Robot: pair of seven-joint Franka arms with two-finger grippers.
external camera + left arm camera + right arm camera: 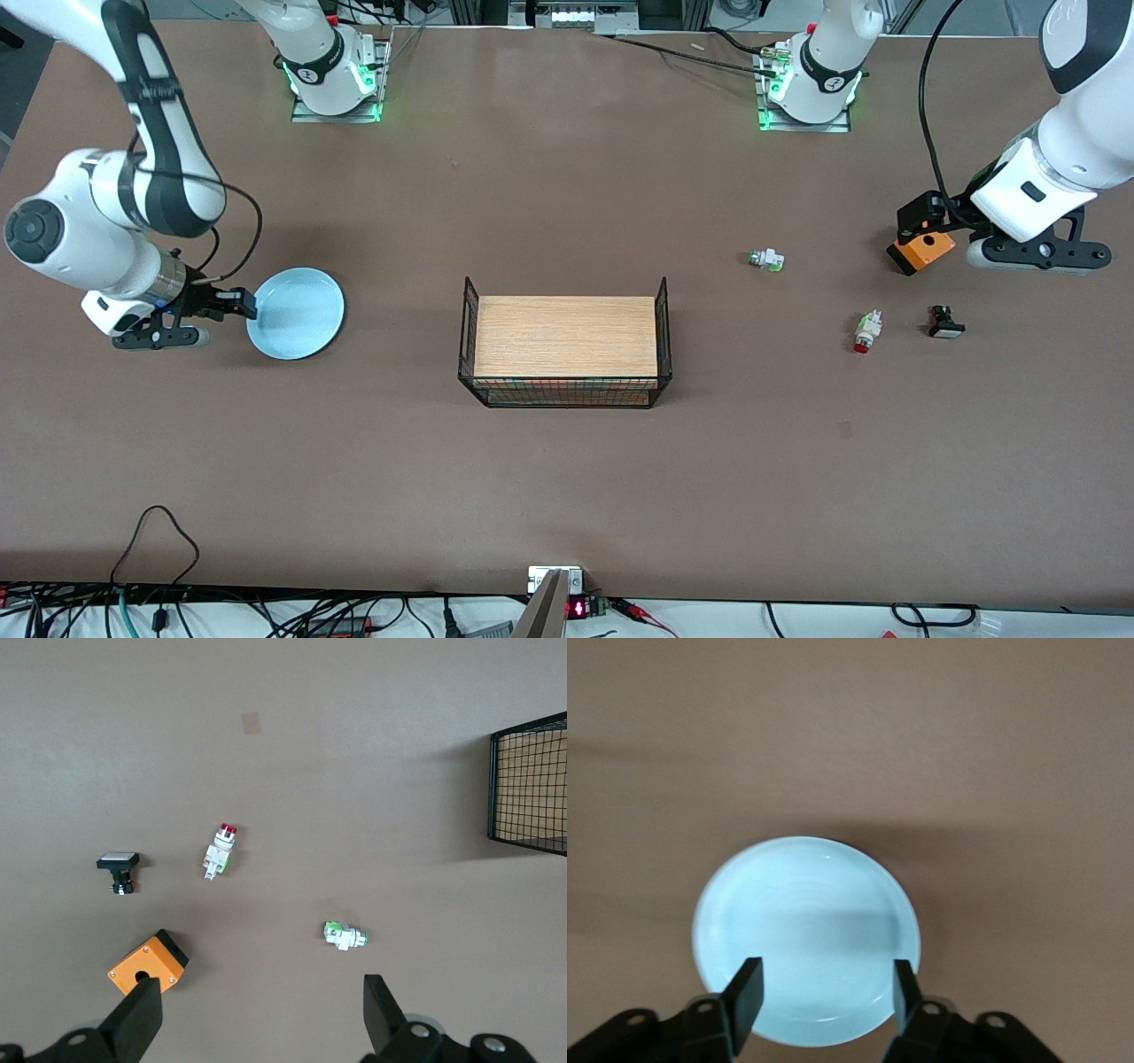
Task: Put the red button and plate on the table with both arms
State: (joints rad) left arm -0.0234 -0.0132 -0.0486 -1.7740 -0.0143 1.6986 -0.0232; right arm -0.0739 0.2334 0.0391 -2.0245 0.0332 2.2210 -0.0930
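The light-blue plate (295, 313) lies flat on the brown table (567, 478) toward the right arm's end. My right gripper (234, 304) is open and empty, low over the plate's rim; in the right wrist view its fingers (747, 985) stand apart over the plate (806, 930). The red button (866, 331) lies on the table toward the left arm's end and also shows in the left wrist view (219, 850). My left gripper (923, 220) hangs open and empty (261, 1005) above an orange box, apart from the red button.
A black wire basket with a wood floor (564, 350) stands mid-table. An orange box (921, 251), a green-tipped white button (765, 259) and a black button with a white cap (944, 323) lie near the red button. Cables run along the table's front edge.
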